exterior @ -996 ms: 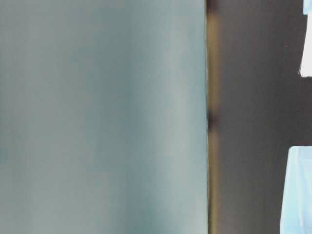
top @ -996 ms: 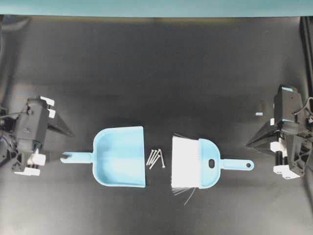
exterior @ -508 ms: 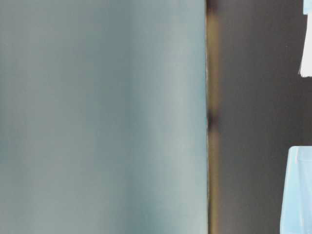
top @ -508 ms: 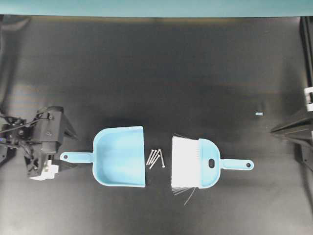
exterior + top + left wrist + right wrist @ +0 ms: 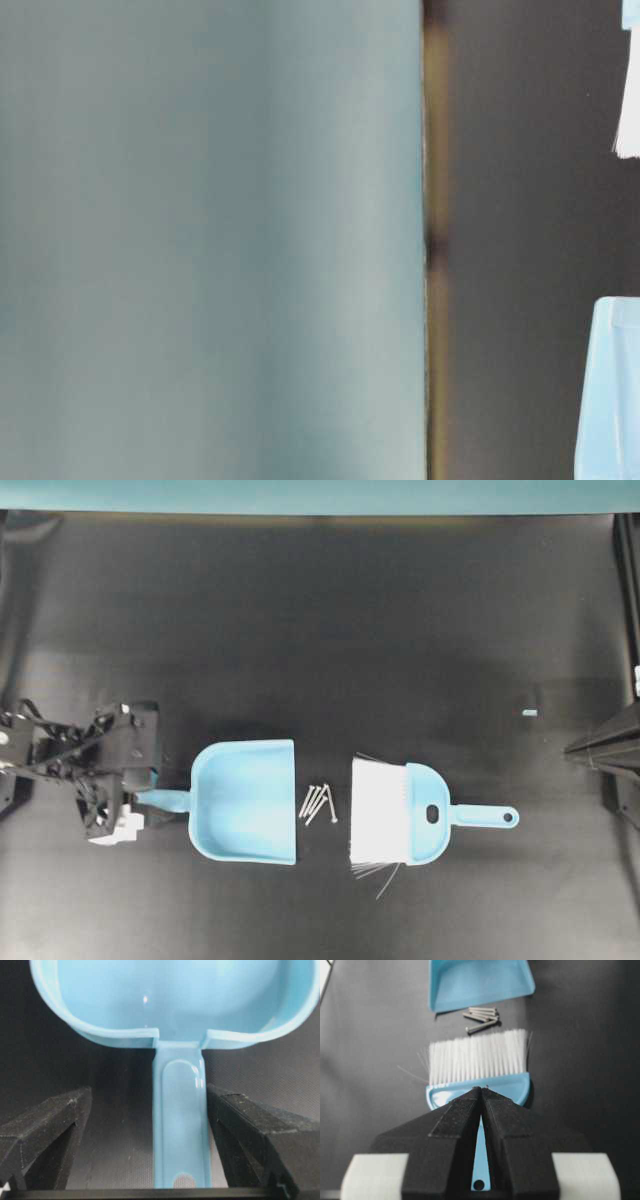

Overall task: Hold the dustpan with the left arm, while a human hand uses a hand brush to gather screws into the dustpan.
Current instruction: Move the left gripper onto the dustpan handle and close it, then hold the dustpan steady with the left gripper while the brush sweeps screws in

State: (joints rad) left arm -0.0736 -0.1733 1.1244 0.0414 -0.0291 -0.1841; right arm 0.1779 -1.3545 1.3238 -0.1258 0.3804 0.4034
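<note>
The light blue dustpan (image 5: 245, 800) lies flat with its mouth facing right and its handle pointing left. My left gripper (image 5: 150, 798) is open and straddles the handle's end. In the left wrist view the handle (image 5: 179, 1125) lies between the jaws of the left gripper (image 5: 149, 1090), the right finger against its side and the left finger well apart. Several silver screws (image 5: 320, 803) lie between the pan and the hand brush (image 5: 400, 813). My right gripper (image 5: 570, 748) is shut and empty at the far right edge; its wrist view (image 5: 481, 1088) looks over the brush (image 5: 477, 1062). No human hand is in view.
A tiny light blue speck (image 5: 530, 712) lies on the black mat near the right arm. A teal wall (image 5: 320, 495) runs along the far edge. The table-level view is mostly blurred, showing only the pan's edge (image 5: 610, 390) and bristles (image 5: 628, 120).
My left gripper has moved right and turned, and its open jaws now straddle the dustpan handle's end. My right arm has drawn back to the right edge. Dustpan, brush and screws have not moved.
</note>
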